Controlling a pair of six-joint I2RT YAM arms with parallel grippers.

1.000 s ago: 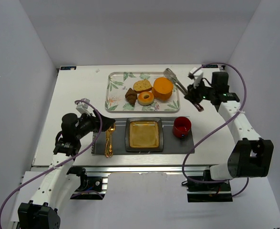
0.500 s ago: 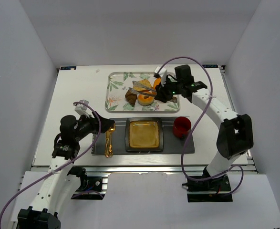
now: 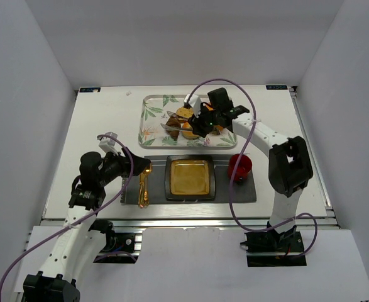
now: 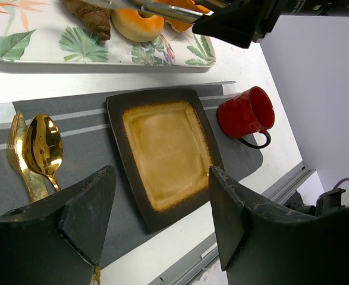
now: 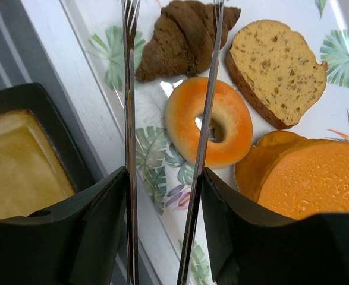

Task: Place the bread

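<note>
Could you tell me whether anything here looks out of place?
Nothing looks spilled or damaged. The croissant lies whole on the tray, the plate and mug sit on the mat. Only the spoon and fork crowd together at the mat's left end.

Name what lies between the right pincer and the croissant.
Right wrist view: the orange donut, short of the croissant, crossed by one arm of the tongs.

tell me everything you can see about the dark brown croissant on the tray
The small dark brown croissant-shaped pastry is ridged, tapered, matte, apparently whole. It lies flat on the leaf-patterned tray, close beside the orange-glazed ring donut and the tan speckled bread slice. The metal tongs' two arms pass over it; contact unclear.
</note>
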